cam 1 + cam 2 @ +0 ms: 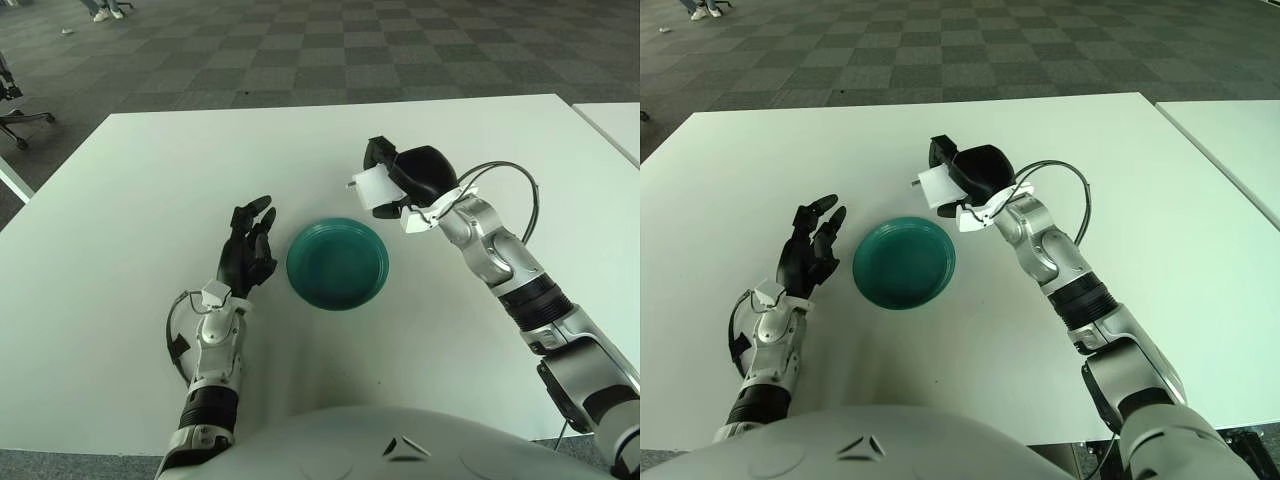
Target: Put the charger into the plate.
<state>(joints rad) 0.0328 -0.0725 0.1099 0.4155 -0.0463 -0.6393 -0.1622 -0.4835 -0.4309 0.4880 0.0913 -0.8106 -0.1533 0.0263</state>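
A teal plate (338, 264) sits on the white table (150, 180), near its middle front. My right hand (400, 175) is shut on a white charger (374, 190) and holds it in the air just above and behind the plate's far right rim. The charger also shows in the right eye view (937, 186). My left hand (250, 245) shows left of the plate, close to its rim, with its dark fingers spread and holding nothing.
A second white table (612, 122) stands at the far right, with a narrow gap between. A checkered floor lies beyond the table's far edge. A chair base (20, 118) stands at the far left on the floor.
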